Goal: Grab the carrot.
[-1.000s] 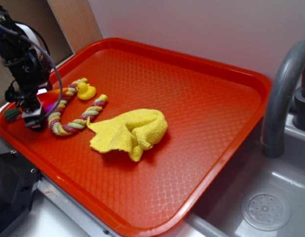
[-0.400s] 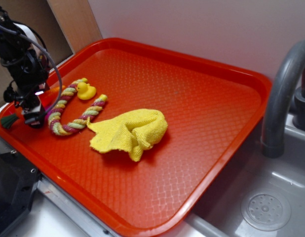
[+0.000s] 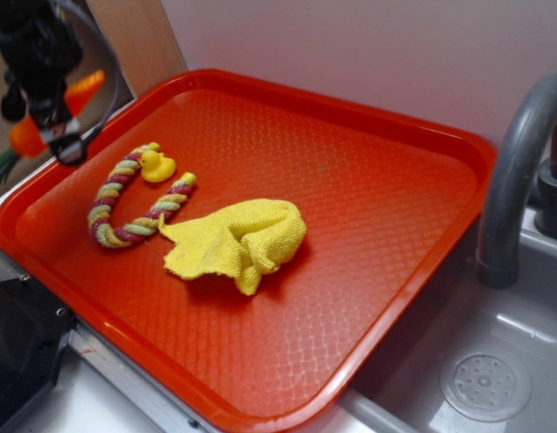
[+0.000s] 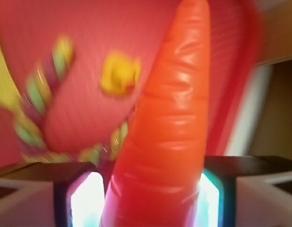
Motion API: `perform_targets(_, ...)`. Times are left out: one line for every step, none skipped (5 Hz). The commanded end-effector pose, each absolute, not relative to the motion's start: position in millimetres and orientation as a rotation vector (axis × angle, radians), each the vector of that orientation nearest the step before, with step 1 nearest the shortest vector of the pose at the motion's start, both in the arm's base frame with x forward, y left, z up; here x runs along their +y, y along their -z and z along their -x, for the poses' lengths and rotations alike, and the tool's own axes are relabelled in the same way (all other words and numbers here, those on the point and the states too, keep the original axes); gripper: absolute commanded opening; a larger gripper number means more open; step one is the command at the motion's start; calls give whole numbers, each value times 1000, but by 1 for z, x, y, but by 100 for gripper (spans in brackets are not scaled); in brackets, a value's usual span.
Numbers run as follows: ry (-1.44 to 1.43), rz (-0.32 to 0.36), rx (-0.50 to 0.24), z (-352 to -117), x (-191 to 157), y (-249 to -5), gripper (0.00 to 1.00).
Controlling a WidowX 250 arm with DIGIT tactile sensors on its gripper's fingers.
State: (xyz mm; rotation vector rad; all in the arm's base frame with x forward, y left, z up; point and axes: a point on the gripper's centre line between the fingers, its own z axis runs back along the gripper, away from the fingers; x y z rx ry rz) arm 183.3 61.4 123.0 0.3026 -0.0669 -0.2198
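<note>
Gripper [image 3: 58, 135] raised above tray's [image 3: 414, 271] left corner, jaws pinched on carrot [image 4: 169, 137], arm mostly cut off by frame top. Wrist view blurred; fingers [image 4: 82, 196] glow at both sides of carrot. Carrot smooth, orange, ridged, tapering to tip; green tuft barely visible at exterior view's left edge. Farther in, rope [image 3: 134, 198], duck [image 3: 156, 166], yellow cloth [image 3: 238, 239] lie on tray.

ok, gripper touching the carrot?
Touching. The wrist view shows the carrot squeezed between both fingers of the gripper, with no gap either side.
</note>
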Motion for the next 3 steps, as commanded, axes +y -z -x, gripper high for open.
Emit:
perform_targets(-40, -263, -58, -195, -5, -203, 0)
perform_targets(-96, -159, -37, -200, -17, -227, 0)
perform_targets(-108, -134, -31, -207, -20, -227, 0)
